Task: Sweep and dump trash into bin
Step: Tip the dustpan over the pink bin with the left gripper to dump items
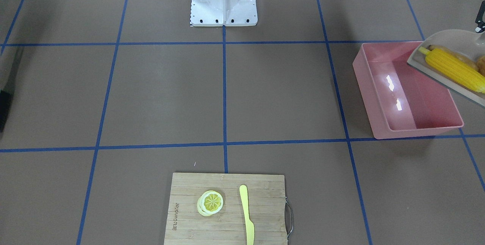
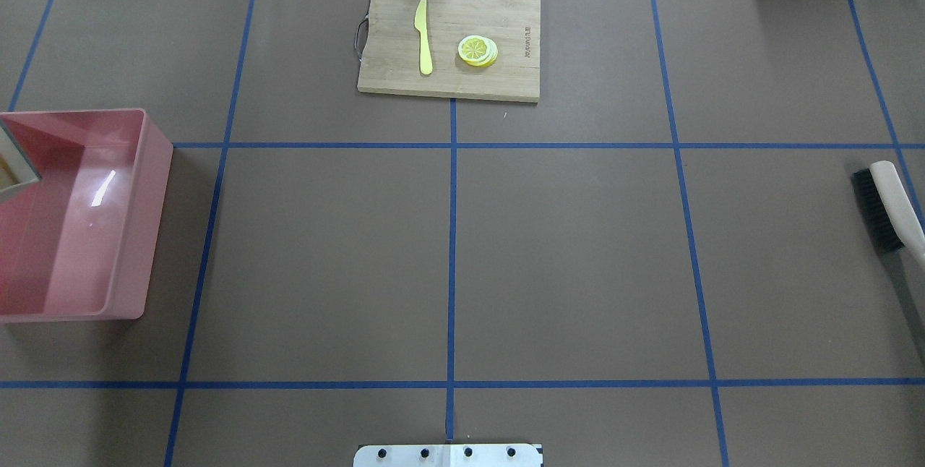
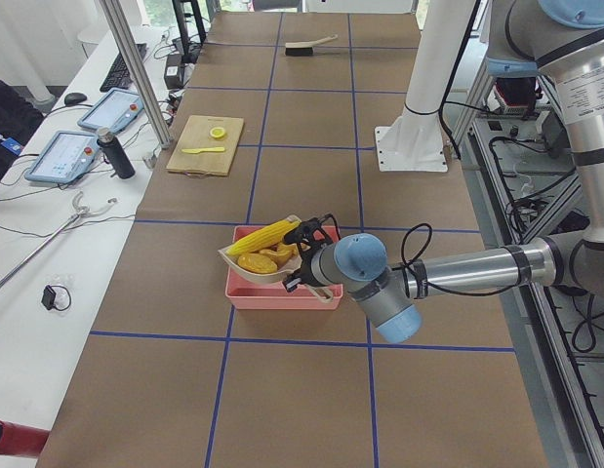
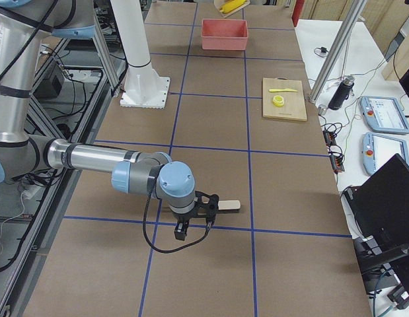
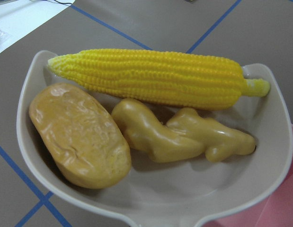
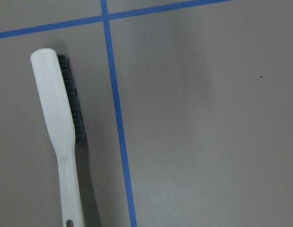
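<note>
Trash: a yellow ridged corn cob [image 5: 155,78], a knobbly tan ginger root [image 5: 179,135] and a glossy brown-orange potato-like lump [image 5: 77,135] all lay in the shallow beige plastic dustpan [image 5: 193,194]. None of them was in the bin.
Pan: held aloft at the right edge of the front-facing view, its lip overhanging the upper right corner of the large translucent pink plastic bin [image 1: 416,129].
Axis: the cob lay lengthwise along the pan's open lip, with ginger and lump behind it, nearer the handle.
Next move, judged: tip the lip down toward the lower left of that view, so the cob goes first.
Left gripper [image 3: 306,255]: at the pan's handle end, the nearer one. It was shut on the handle, holding the pan.
Right gripper [image 4: 191,218]: well apart, at the lower centre of the right side view, by a white-handled black-bristled brush [image 6: 56,118]. It was wide open.
</note>
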Robot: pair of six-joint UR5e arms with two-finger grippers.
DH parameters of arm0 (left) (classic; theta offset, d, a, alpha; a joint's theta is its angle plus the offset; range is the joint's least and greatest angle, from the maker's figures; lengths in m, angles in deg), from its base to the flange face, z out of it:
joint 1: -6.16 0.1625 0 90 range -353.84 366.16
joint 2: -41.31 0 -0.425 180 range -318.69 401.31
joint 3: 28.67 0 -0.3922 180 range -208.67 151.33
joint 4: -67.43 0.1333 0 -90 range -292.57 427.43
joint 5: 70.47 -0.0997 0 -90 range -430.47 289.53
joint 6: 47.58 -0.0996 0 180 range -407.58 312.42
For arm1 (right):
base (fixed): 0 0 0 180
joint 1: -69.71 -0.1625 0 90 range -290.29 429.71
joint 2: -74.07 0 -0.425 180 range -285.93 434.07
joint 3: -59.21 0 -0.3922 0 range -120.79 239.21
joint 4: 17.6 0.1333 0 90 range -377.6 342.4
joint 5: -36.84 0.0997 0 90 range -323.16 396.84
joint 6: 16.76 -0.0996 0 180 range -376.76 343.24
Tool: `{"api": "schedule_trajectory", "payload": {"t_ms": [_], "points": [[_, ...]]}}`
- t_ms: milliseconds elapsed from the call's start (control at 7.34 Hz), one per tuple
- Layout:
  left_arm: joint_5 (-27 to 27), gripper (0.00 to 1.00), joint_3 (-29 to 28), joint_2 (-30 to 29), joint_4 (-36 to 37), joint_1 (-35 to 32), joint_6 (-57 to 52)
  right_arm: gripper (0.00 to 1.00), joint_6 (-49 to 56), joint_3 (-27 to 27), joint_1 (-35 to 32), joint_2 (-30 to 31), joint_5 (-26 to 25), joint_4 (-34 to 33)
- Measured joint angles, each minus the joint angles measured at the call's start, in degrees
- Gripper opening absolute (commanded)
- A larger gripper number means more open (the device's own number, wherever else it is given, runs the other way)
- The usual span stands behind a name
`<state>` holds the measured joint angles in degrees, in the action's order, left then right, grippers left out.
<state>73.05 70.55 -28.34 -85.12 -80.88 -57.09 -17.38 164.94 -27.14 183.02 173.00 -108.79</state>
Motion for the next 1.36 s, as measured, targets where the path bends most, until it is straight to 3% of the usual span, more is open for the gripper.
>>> {"api": "schedule_trajectory", "payload": {"t_ms": [545,1362], "points": [[-8.17,0.0,-0.06,-1.24,1.8,0.63,-9.6,1.0,0.02,-0.52,0.0,0.45,-0.27,-0.03],[-15.49,0.0,0.6,-1.38,1.99,0.83,-32.67,1.0,0.09,-0.45,0.0,0.95,-0.61,0.13]]}}
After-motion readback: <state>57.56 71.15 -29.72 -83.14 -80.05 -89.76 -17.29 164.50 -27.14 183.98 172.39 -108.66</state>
